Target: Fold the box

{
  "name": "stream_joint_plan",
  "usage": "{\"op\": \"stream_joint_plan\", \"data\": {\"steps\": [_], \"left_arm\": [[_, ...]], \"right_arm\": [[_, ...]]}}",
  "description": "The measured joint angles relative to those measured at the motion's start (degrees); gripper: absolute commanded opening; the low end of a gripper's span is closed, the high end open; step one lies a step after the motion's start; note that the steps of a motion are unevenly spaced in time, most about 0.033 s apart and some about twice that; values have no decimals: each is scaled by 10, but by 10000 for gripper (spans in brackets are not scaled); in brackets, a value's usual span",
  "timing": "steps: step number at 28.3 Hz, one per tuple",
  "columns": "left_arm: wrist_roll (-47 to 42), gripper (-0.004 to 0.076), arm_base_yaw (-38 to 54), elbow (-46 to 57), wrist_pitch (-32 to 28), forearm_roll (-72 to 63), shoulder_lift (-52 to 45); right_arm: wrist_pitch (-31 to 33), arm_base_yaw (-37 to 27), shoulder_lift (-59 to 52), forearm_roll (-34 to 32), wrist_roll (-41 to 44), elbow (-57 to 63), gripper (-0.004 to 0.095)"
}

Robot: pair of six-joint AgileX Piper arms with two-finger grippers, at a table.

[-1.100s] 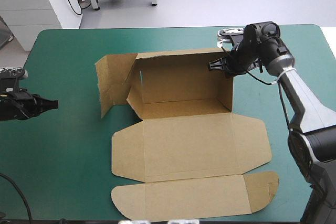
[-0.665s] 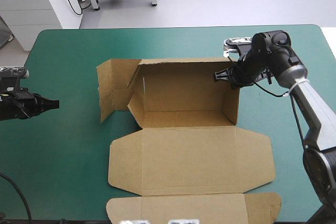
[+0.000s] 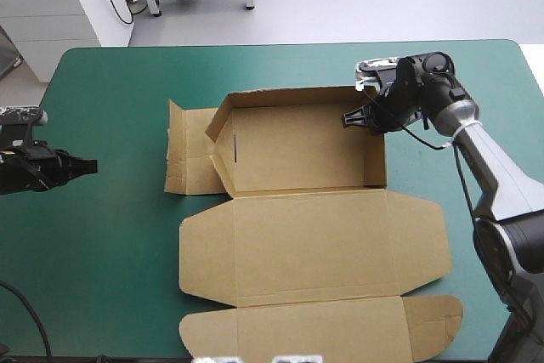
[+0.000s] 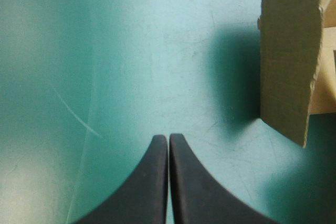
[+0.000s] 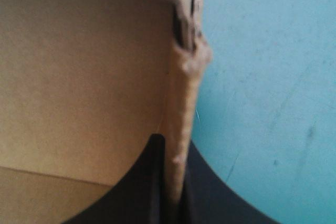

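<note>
The brown box lies mid-table as an open tray, its back, right and left walls raised and its lid flat toward the near edge. My right gripper is shut on the box at the top of the right wall's far corner; in the right wrist view the wall's edge runs between the black fingers. My left gripper is held shut well above the teal-green cover near the table's left edge. Ahead of my left gripper stands the box's loose left flap, apart from it.
The left flap stands partly raised beside the tray's left wall. The lid's front flap reaches the table's near edge. Bare teal-green cover lies to the left of the box and along the far edge.
The right gripper has pulled the box's right wall a little down and toward the near edge, and the tray has squared up. The left flap has swung lower. The left arm has not moved.
</note>
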Motion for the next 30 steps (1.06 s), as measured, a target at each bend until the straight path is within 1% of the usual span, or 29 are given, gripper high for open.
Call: {"op": "stream_joint_plan", "data": {"steps": [3, 6, 8, 11, 13, 14, 16, 18, 21, 24, 30], "left_arm": [[0, -8, 0, 0, 0, 0, 0], [0, -8, 0, 0, 0, 0, 0], [0, -8, 0, 0, -1, 0, 0], [0, -8, 0, 0, 0, 0, 0], [0, -8, 0, 0, 0, 0, 0], [0, -8, 0, 0, 0, 0, 0], [0, -8, 0, 0, 0, 0, 0], [0, -8, 0, 0, 0, 0, 0], [0, -8, 0, 0, 0, 0, 0], [0, -8, 0, 0, 0, 0, 0], [0, -8, 0, 0, 0, 0, 0]], "right_arm": [[-6, 0, 35, -4, 3, -31, 3], [10, 0, 54, -5, 5, -52, 80], [23, -1, 63, -7, 7, -64, 184], [49, -3, 72, -9, 16, -78, 394], [60, -8, 76, -8, 26, -92, 505], [62, -12, 76, -8, 35, -102, 584], [64, -22, 76, -1, 52, -121, 645], [65, -33, 75, 14, 58, -138, 676], [66, -46, 65, 41, 62, -146, 677], [66, -51, 45, 51, 63, -143, 677], [67, -51, -2, 79, 56, -73, 677]]}}
